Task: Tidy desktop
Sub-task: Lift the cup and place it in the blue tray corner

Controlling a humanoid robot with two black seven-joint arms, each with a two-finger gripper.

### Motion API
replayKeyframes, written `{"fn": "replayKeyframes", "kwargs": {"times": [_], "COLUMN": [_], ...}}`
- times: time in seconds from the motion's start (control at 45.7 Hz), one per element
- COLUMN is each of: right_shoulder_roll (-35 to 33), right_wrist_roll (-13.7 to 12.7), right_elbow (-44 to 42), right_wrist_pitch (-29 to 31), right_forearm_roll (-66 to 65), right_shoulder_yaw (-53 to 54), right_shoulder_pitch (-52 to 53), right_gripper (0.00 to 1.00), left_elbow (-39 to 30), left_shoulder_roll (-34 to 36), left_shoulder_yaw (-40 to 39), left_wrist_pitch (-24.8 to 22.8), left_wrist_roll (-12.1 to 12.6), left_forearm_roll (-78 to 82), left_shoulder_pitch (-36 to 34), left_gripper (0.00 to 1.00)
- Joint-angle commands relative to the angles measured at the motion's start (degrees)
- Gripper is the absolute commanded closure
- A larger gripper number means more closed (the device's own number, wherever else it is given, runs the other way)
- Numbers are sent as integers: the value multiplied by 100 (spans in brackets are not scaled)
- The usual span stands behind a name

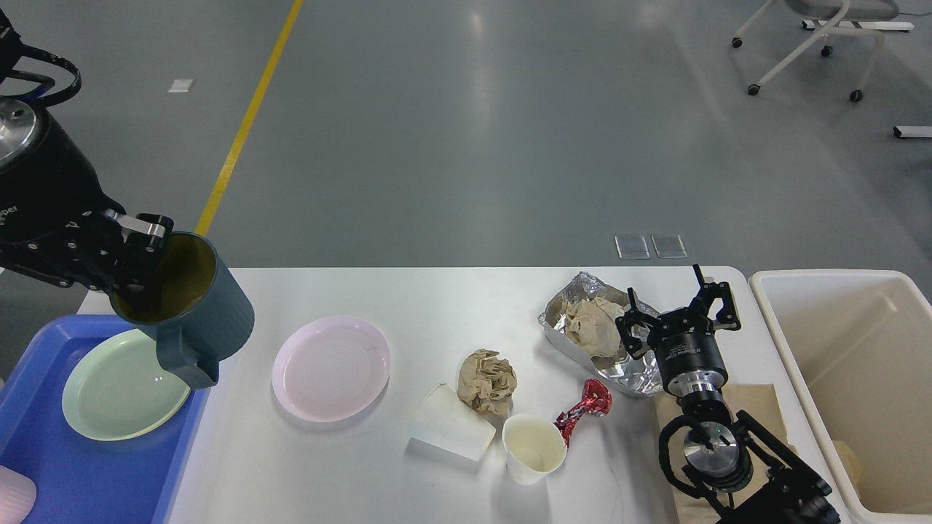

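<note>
Head view, left to right.

Blue tray (pixel 44 466) at the left edge, overhanging the desktop's left end; pale green plate (pixel 120 384) lying in it; a pinkish rounded item (pixel 14 495) at the tray's near corner, mostly cut off.

Left gripper (pixel 135 258) raised above the tray's far right corner, fingers clamped on the rim of a dark teal mug (pixel 196 313) (one finger inside the brown-lined mouth, one outside). Mug held off the surface, tilted, handle pointing down toward the plate's right edge.

Desktop (pixel 437 298): white, rounded corners, spanning the lower half of the view from tray to bin.

Pink plate (pixel 331 367) flat on the desktop, just right of the tray.

Crumpled brown paper ball (pixel 486 380) near centre; white paper cup (pixel 451 433) lying on its side, touching the ball's near left; second white paper cup (pixel 535 447) upright, just right of it; red foil wrapper (pixel 586 407) twisted, touching the upright cup's right side.

Foil container (pixel 568 309) with crumpled brown paper (pixel 593 327) inside, toward the far right.

Right gripper (pixel 681 309) hovering over the foil's right side, fingers spread apart, holding nothing. Brown paper sheet (pixel 761 407) under the right arm.

Cream bin (pixel 859 378) beyond the desktop's right end.
</note>
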Motion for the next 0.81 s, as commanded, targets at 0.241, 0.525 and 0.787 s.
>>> {"fn": "replayKeyframes", "kwargs": {"times": [0.241,0.525,0.787], "right_shoulder_roll": [-3,5,5], "right_wrist_roll": [0,0,0], "right_elbow": [0,0,0], "right_wrist_pitch": [0,0,0], "right_forearm_roll": [0,0,9], "right_shoulder_yaw": [0,0,0], "right_shoulder_pitch": [-1,-1,-1], "right_gripper": [0,0,0], "left_elbow": [1090,2084,2875], "left_shoulder_roll": [1843,3232,3365], "left_shoulder_yaw": [-154,-1111,-2623], "left_wrist_pitch": [3,3,1019], "left_wrist_roll": [518,491,474], "left_forearm_roll": [1391,2516,2754], "left_shoulder_pitch": [1477,3419,6047], "left_gripper": [100,100,100]}}
